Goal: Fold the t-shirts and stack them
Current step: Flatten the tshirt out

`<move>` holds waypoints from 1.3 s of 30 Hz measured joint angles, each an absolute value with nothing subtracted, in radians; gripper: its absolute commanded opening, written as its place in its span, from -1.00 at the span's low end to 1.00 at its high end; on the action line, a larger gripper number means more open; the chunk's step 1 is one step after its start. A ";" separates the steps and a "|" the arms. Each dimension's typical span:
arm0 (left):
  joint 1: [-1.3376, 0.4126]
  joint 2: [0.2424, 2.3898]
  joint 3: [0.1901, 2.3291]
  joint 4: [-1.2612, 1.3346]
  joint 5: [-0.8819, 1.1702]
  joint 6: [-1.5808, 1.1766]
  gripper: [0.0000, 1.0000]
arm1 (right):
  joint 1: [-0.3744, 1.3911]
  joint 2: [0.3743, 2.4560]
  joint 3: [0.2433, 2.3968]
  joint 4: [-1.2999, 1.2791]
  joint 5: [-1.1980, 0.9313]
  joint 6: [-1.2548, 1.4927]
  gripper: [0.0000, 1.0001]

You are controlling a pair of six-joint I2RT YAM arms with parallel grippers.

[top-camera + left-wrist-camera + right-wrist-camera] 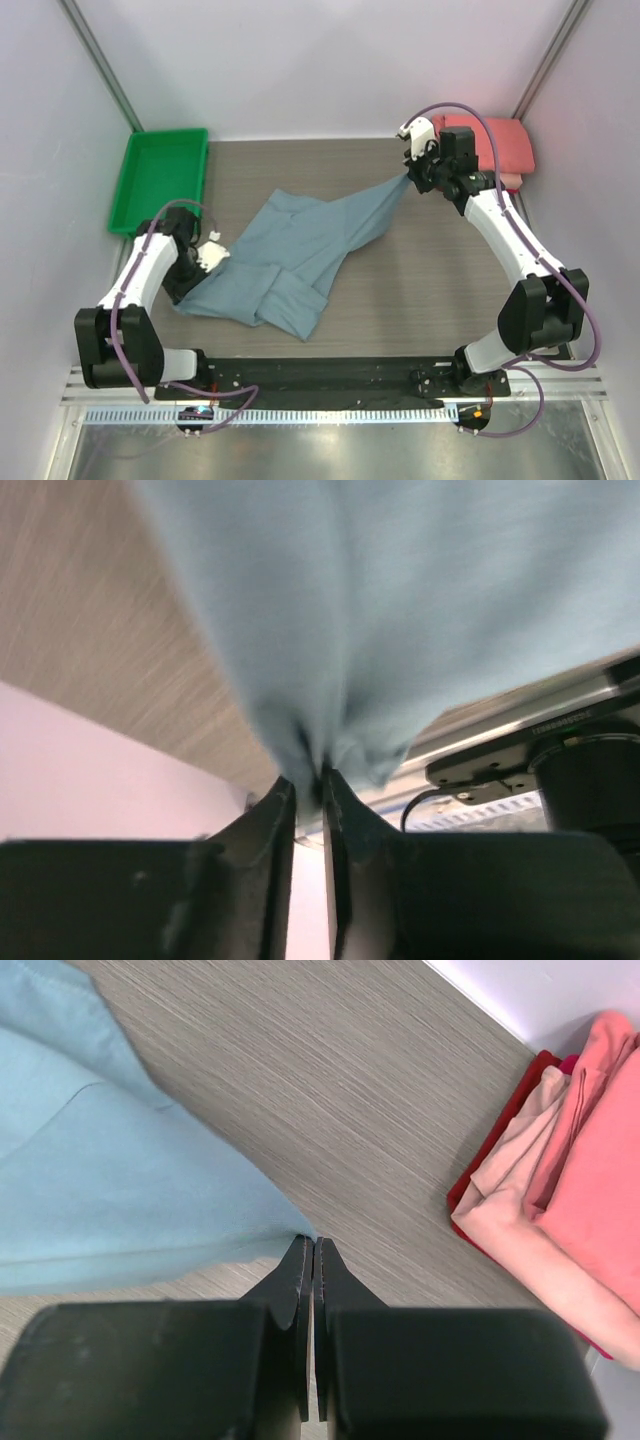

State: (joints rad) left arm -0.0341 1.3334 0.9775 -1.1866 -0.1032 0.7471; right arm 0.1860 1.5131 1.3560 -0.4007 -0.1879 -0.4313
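Observation:
A dusty blue-grey t-shirt (300, 250) lies crumpled across the middle of the table, stretched from near left to far right. My left gripper (196, 262) is shut on its near-left edge; in the left wrist view the cloth (400, 610) bunches between the fingertips (308, 782). My right gripper (410, 178) is shut on a far-right corner of the same shirt (110, 1190), pinched at the tips (313, 1245) and lifted off the table. Folded coral-red and pink t-shirts (500, 145) are stacked at the far right corner, seen also in the right wrist view (560, 1190).
A green plastic tray (160, 178) stands at the far left. White walls close in the table on three sides. A black rail (330, 372) with the arm bases runs along the near edge.

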 measured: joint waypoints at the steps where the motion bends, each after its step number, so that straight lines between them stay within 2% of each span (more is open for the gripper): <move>1: 0.009 1.331 0.962 -1.180 -0.115 0.772 -0.49 | 0.186 1.513 1.356 -0.401 -0.185 -0.429 -0.97; 5: 0.115 1.333 0.991 -1.185 -0.135 0.817 -0.23 | 0.184 1.513 1.356 -0.398 -0.173 -0.422 -0.97; 6: 0.113 1.337 1.030 -1.199 -0.120 0.820 -0.01 | 0.183 1.513 1.356 -0.397 -0.171 -0.422 -0.98; 7: 0.098 1.340 1.099 -1.205 -0.093 0.821 0.05 | 0.181 1.513 1.356 -0.397 -0.170 -0.422 -0.98; 10: -0.019 1.367 1.337 -1.203 -0.035 0.791 0.05 | 0.179 1.515 1.356 -0.396 -0.162 -0.423 -0.97; 13: -0.223 1.425 1.536 -1.193 0.039 0.784 0.00 | 0.179 1.533 1.356 -0.387 -0.159 -0.428 -0.98; 16: -0.421 1.525 1.610 -1.216 0.104 0.789 -0.06 | 0.175 1.576 1.360 -0.382 -0.159 -0.436 -0.98; 19: -0.546 1.676 1.623 -1.251 0.154 0.790 -0.06 | 0.163 1.634 1.384 -0.383 -0.163 -0.437 -0.97; 23: -0.639 1.840 1.623 -1.262 0.188 0.775 0.00 | 0.144 1.695 1.422 -0.381 -0.174 -0.434 -0.98; 26: -0.691 1.872 1.626 -1.261 0.212 0.760 0.03 | 0.135 1.723 1.439 -0.380 -0.181 -0.434 -0.98; 36: -0.865 2.091 1.877 -1.223 0.334 0.683 0.09 | 0.115 1.944 1.558 -0.366 -0.212 -0.414 -0.98; 39: -0.901 2.137 1.882 -1.193 0.356 0.667 0.12 | 0.109 1.981 1.569 -0.370 -0.216 -0.414 -0.98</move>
State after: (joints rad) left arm -0.9012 2.1372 1.8816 -1.1931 0.3561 0.6666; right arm 0.1089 1.9812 1.5688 -0.3698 -0.2161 -0.4145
